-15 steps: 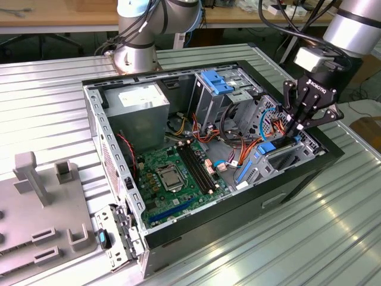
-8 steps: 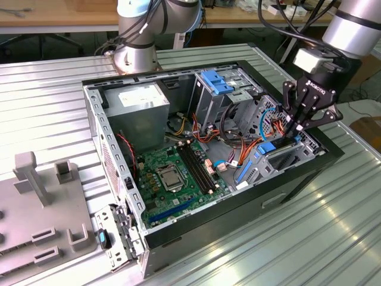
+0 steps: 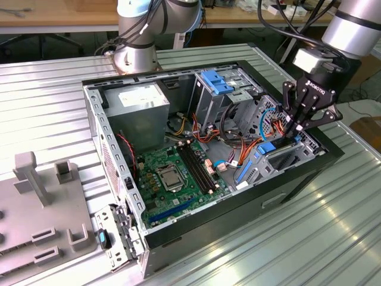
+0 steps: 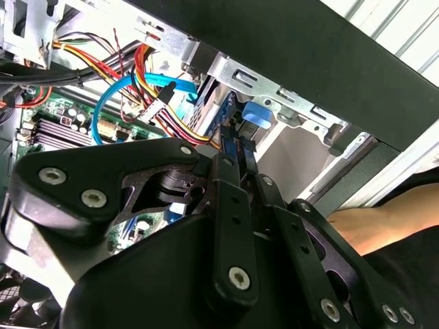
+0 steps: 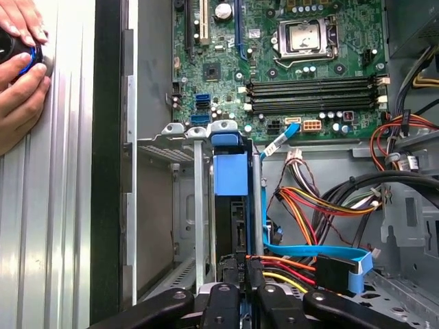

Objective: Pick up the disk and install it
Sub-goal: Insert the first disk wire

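The disk stands on edge in a metal drive bay at the front corner of the open computer case, with its blue plastic rail end toward the motherboard. My gripper reaches down into this bay, and its fingers are closed narrowly on the disk's dark edge. In the exterior view the gripper hangs over the case's right end, above the blue rail. In the second wrist view the gripper points at the bay and the blue rail.
Coloured cables and a blue ribbon cable lie close beside the bay. The case also holds the motherboard, a grey power supply and a tall cage with a blue latch. A person's hands rest outside the case wall.
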`<control>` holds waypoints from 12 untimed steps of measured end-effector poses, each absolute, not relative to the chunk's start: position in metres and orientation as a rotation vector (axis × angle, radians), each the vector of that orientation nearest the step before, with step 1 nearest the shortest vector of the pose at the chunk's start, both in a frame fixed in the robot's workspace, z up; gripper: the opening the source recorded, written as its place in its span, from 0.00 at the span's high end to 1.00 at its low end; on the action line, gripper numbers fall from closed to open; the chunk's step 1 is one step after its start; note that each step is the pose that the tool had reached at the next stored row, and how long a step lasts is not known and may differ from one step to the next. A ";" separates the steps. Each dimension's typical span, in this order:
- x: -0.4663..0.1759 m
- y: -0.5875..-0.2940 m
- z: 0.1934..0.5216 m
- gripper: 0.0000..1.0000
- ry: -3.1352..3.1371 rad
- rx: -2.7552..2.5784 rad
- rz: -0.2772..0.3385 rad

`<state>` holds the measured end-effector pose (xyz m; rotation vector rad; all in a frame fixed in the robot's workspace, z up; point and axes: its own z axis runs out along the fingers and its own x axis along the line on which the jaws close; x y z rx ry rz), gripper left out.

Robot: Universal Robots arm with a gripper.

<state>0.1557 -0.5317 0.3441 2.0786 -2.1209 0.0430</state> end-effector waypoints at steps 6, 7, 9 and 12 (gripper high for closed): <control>0.156 -0.530 0.345 0.84 -2.121 2.079 0.043; 0.156 -0.530 0.345 0.84 -2.121 2.078 0.043; 0.157 -0.530 0.345 0.84 -2.121 2.079 0.043; 0.158 -0.530 0.345 0.84 -2.121 2.078 0.043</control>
